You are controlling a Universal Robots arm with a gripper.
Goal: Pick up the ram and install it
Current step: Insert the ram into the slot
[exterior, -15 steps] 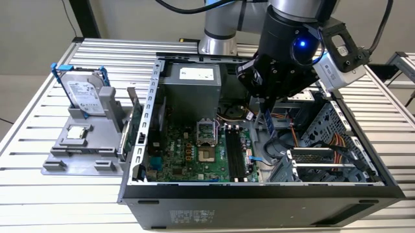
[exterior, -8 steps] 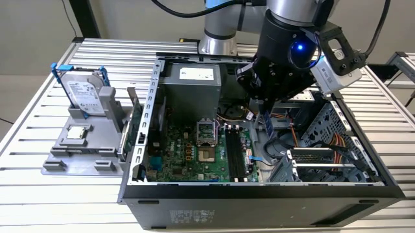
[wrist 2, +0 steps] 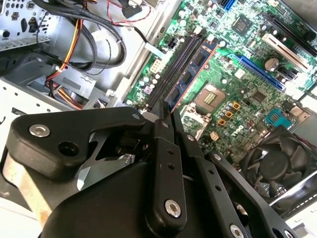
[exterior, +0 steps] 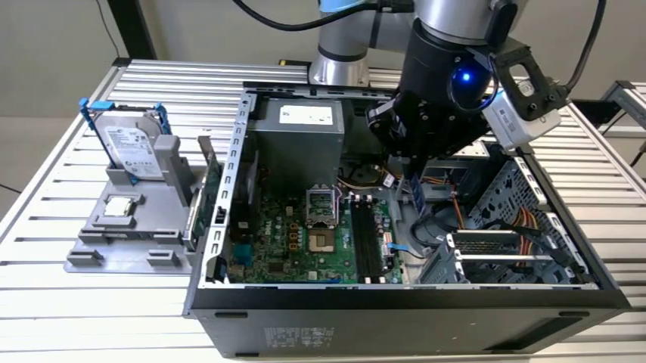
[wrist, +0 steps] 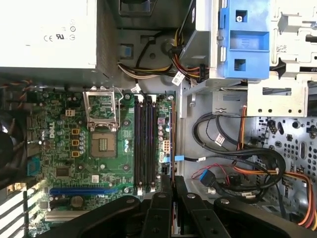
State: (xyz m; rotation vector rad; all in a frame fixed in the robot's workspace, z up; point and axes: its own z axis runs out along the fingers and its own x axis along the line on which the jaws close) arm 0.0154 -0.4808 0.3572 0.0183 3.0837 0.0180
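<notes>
Exterior view: open PC case (exterior: 242, 189) on bench (exterior: 60, 302), claw (exterior: 416, 181) inside over motherboard (exterior: 302, 242), pinching ram (exterior: 412, 193) upright. Second wrist view: ram (wrist 2: 190, 74) held edge-on beside memory slots (wrist 2: 171, 67). First wrist view: slots (wrist: 146, 144) vacant.

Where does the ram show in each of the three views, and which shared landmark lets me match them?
Exterior view: the ram hangs from the gripper inside the open case.
Second wrist view: the ram reaches out from the gripper, alongside the memory slots.
First wrist view: the ram appears edge-on as a thin strip beside the slots.
Shared landmark: the CPU socket.
</notes>
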